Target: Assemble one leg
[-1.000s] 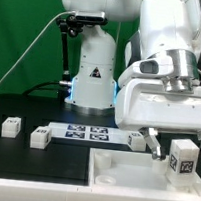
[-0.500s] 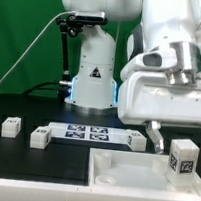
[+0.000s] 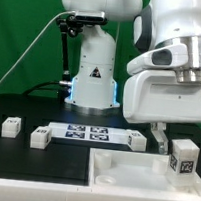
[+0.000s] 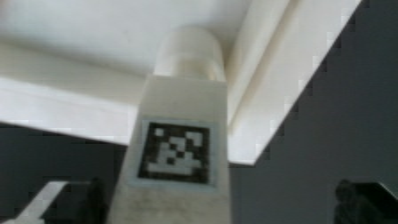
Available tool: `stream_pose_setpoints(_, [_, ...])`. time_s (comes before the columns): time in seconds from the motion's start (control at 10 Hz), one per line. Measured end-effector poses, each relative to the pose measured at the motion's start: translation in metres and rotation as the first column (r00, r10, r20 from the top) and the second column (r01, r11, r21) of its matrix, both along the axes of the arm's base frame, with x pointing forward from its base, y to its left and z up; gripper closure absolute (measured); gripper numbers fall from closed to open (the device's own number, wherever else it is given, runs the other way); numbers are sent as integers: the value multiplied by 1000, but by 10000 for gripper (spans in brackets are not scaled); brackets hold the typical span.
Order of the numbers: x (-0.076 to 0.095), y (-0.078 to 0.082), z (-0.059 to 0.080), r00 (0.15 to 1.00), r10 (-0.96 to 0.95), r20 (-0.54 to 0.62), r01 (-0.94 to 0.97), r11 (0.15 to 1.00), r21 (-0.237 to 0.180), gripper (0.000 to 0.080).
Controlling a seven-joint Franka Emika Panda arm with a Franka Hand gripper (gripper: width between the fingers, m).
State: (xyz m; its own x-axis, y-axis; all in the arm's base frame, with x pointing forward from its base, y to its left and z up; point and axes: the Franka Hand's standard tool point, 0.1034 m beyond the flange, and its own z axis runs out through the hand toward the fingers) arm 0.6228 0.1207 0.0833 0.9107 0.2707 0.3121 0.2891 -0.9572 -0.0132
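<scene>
Small white plastic cuboid leg stands upright on a corner of the big white square piece — the two-finger gripper hangs right above it, fingers spread and holding nothing, leg's long axis pointing up into the gap.

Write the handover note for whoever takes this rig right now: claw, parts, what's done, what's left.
Claw: open, with one finger on each side of the leg and neither touching it.
The leg: stands upright at a corner of the large white square piece, on the exterior view's right.
Spare legs: three sit loose. Two are to the exterior view's left of the marker board and one is at its right end.
Done: the leg seems placed at its corner, but I cannot tell whether it is fully seated.
Left: probably check the seating, then draw the claw clear.
</scene>
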Motion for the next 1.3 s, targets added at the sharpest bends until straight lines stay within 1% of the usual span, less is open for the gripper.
stream_pose_setpoints(0.1, [9,-6,0,998,-5,-55,5,1000,-7,150])
stream_pose_setpoints(0.2, [5,-8,-3,985,-2,-170,-1,1000,-17,150])
stream_pose_setpoints(0.3, [8,-8,0,963,4,-271,-10,1000,-22,150])
stream_pose_setpoints(0.4, [10,-9,0,937,5,-348,-15,1000,-26,150])
stream_pose_setpoints(0.5, [7,-9,0,905,-1,-425,-14,999,-31,150])
stream_pose_setpoints(0.7, [11,-8,-1,910,-1,-415,-13,999,-30,162])
stream_pose_setpoints(0.8, [11,-9,-1,910,-1,-415,-13,999,-30,361])
stream_pose_setpoints(0.9, [11,-9,-1,910,-1,-415,-12,999,-30,361])
stream_pose_setpoints(1.0, [11,-9,-1,910,-1,-415,-12,999,-30,514])
stream_pose_setpoints(1.2, [11,-9,-1,909,-17,-417,4,999,-31,509])
stream_pose_setpoints(1.3, [11,-8,-1,905,-65,-420,55,998,-36,509])
